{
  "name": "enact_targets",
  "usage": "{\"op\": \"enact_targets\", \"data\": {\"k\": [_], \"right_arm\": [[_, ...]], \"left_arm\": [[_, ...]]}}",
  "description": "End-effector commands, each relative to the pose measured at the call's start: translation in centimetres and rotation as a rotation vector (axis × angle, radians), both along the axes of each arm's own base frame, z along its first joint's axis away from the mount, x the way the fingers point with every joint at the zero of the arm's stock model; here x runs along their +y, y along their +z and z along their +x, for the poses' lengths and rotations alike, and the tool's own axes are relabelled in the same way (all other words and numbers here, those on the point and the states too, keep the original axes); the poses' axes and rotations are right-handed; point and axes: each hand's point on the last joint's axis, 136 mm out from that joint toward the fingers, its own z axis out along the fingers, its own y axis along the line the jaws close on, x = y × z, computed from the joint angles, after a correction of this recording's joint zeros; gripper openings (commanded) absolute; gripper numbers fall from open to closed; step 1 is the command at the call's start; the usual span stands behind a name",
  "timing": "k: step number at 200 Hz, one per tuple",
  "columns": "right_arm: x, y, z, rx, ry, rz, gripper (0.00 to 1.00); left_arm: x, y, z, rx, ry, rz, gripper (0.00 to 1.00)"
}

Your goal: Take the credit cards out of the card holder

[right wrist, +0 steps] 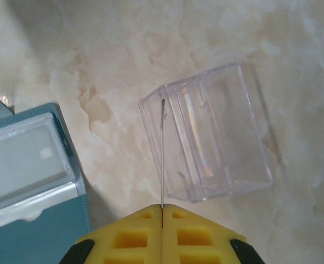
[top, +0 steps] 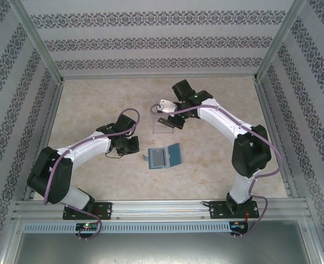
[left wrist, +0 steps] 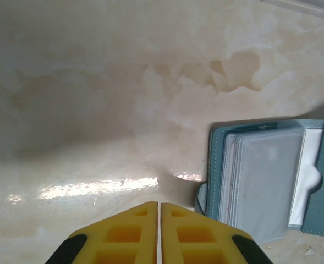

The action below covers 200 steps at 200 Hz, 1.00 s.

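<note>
Right wrist view first: the right gripper (right wrist: 162, 208) is clenched on a credit card (right wrist: 162, 154), which shows edge-on as a thin line rising from between the yellow fingers. The card hangs directly above the clear plastic box (right wrist: 217, 143), at an angle to the box's inner walls. It is most likely there to drop on edge into a slot rather than lie flat on the counter (right wrist: 112, 66). Gripping it by one end leaves the rest free to slide in.

The card holder (top: 164, 158) lies open on the counter between the two arms, near the box but apart from it, with its blue-grey inside facing up. From the left wrist its frosted sleeves (left wrist: 263, 181) look stacked and pale; whether more cards sit inside them I cannot tell.

The left gripper (left wrist: 159, 204) is clenched on nothing and hovers low just beside the card holder's edge — probably placed there to steady the case for another pull. With one card out, the task looks partway done, and lowering that card into the box seems the step in hand.
</note>
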Motion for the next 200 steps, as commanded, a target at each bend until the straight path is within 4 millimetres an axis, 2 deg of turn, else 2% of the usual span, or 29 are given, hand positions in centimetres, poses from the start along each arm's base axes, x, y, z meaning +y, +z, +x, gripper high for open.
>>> {"op": "enact_targets", "data": {"k": [1,44,92,155,200], "right_arm": [[-0.4,-0.8,-0.5,0.033,0.126,-0.063,0.0],[-0.3,-2.0,0.8,0.06,0.197,-0.134,0.0],[0.4,-2.0,2.3,0.06,0.234,-0.17,0.0],[1.1,-3.2,2.9,0.11,0.277,-0.199,0.0],[1.3,-4.5,2.3,0.171,0.303,-0.215,0.0]], "left_arm": [[0.8,0.7,0.9,-0.04,0.034,-0.008,0.1],[1.5,0.5,1.1,-0.032,0.055,-0.011,0.1],[1.9,0.3,1.1,-0.027,0.072,-0.014,0.1],[2.5,0.6,1.4,-0.028,0.078,-0.016,0.11],[2.9,0.7,1.2,-0.031,0.086,-0.013,0.11]]}}
